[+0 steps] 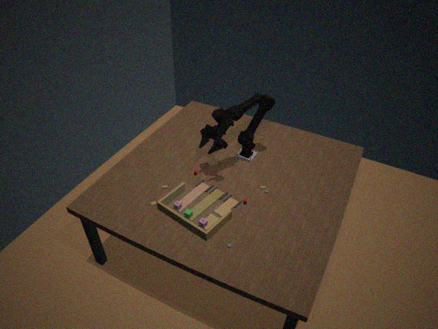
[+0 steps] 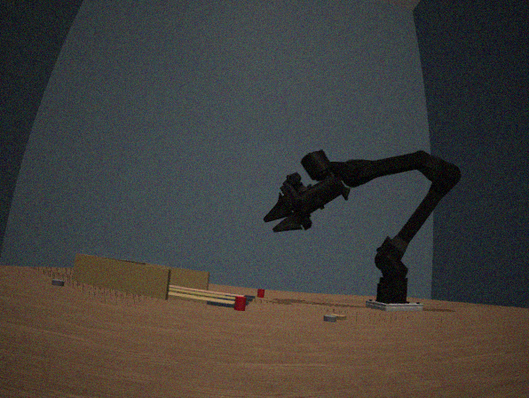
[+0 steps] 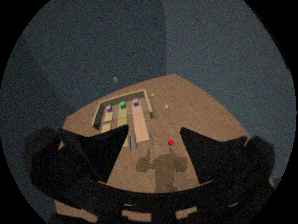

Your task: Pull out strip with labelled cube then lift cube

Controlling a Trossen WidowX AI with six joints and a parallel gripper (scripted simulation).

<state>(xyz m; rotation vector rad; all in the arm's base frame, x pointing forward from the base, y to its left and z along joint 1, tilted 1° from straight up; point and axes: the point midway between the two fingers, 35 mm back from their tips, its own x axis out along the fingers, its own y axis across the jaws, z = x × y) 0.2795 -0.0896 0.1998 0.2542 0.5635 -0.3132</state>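
Wooden tray (image 1: 167, 210) holds three strips (image 1: 206, 203) lying lengthwise toward the arm's base; hand (image 1: 212, 146) hangs wide open, empty, above the brown worktop (image 1: 301, 205); blue walls.

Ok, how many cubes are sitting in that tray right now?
3, along the tray's wall farthest from the arm's base: a pink cube at the left, a green cube in the middle, another pink cube at the right. None looks hidden.
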